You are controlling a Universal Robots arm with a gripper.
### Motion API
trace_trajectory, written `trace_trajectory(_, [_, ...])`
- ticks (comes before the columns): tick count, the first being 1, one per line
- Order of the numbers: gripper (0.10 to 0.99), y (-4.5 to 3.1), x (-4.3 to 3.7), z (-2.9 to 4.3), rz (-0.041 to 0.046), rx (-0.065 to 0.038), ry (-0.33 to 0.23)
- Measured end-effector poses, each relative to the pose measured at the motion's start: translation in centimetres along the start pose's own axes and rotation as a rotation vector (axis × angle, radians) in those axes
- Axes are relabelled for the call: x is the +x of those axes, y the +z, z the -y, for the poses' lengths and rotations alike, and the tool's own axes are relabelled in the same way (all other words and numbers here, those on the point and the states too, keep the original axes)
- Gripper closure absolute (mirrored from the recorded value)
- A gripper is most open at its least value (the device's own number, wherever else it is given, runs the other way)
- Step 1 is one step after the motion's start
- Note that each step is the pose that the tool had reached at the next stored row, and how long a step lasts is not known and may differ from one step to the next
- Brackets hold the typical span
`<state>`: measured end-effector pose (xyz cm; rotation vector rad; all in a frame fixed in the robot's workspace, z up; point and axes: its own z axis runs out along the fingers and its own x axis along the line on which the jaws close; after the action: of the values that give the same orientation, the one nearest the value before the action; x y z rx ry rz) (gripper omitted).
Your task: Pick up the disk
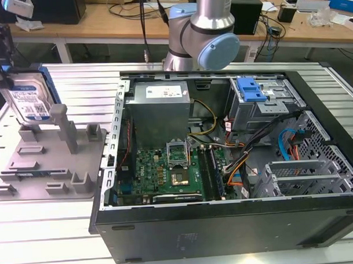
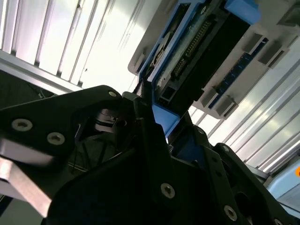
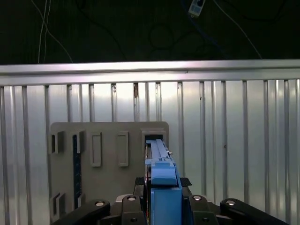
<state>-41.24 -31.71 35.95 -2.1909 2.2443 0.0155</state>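
Observation:
The disk (image 1: 27, 99) is a silver hard drive with a white-and-blue label and blue rails. It stands upright on edge at the exterior view's far left. My gripper (image 1: 5, 74) comes down on it from above and is shut on its upper edge. In the first wrist view the disk (image 3: 161, 164) runs edge-on out from between the black fingers (image 3: 206, 208) towards the slot of the grey fixture (image 3: 108, 136). The second wrist view has the gripper (image 2: 159, 122) clamped on the blue rail of the disk (image 2: 201, 42). I cannot tell whether the disk's lower edge touches the fixture (image 1: 50, 165).
An open black computer case (image 1: 226, 229) lies right of the fixture, with a motherboard, cables and a blue drive bracket (image 1: 250, 92) inside. The arm's base (image 1: 202, 32) rises behind the case. All rests on a ribbed aluminium table (image 1: 46, 229). Cluttered wooden benches stand behind.

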Motion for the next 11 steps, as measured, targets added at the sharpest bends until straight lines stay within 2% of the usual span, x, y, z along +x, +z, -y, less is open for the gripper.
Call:
trace_trajectory(1, [0.718, -0.66, -0.01, 0.00, 0.0011, 0.000, -0.002])
trace_trajectory(9, [0.718, -3.93, -0.04, -0.01, 0.0082, 0.001, -0.007])
trace_trajectory(11, [0.718, -5.08, -0.06, -0.02, 0.0102, 0.001, -0.007])
